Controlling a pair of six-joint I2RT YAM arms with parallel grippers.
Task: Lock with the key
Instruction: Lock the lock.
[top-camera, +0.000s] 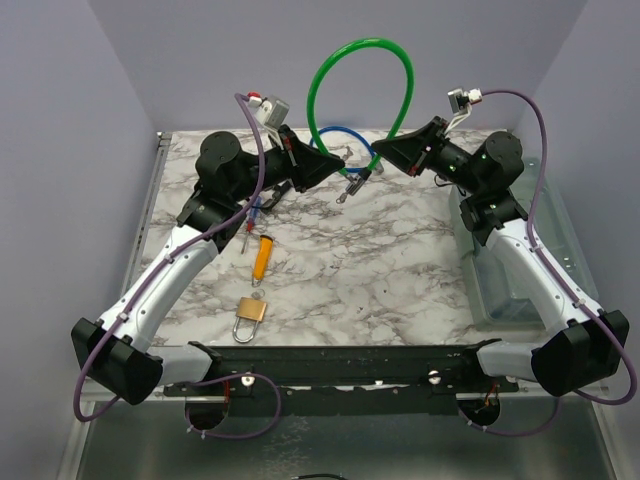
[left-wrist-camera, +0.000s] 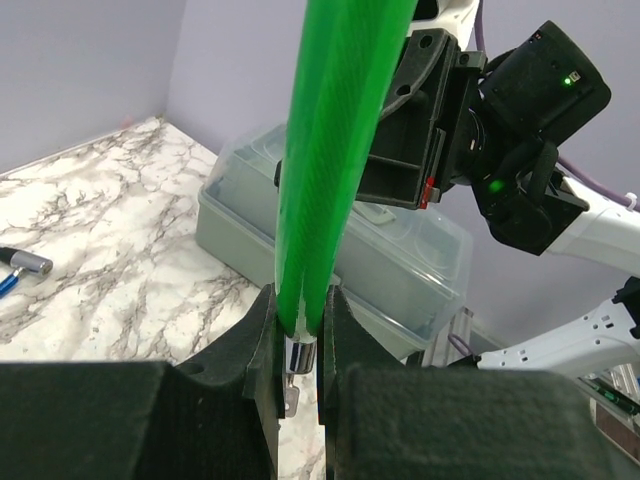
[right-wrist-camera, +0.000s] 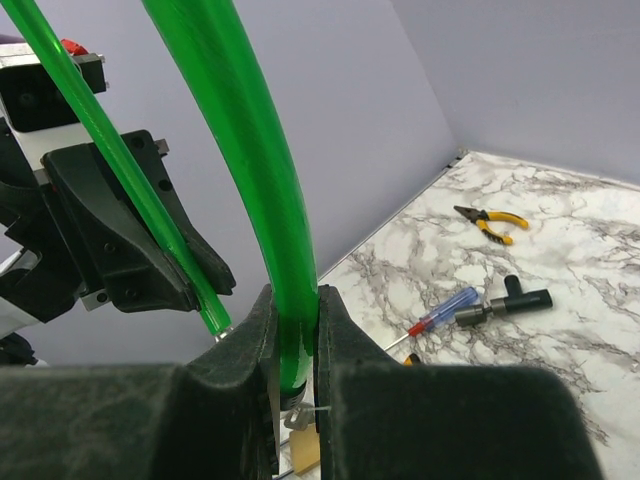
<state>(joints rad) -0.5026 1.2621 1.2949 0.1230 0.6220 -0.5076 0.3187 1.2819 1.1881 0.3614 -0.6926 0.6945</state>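
One brass padlock (top-camera: 250, 312) lies at about seven o'clock on the marble table (top-camera: 380, 270), with an orange-handled tool (top-camera: 262, 255) just beyond it, toward nine. Near eleven o'clock the left gripper (top-camera: 338, 160) is clamped on one end of a green cable (top-camera: 358, 45), whose metal tip pokes out below the fingers (left-wrist-camera: 262, 340). The cable arches overhead to one o'clock, where the right gripper (top-camera: 388, 150) pinches its other end. A clear plastic box (top-camera: 500, 290) sits at three o'clock.
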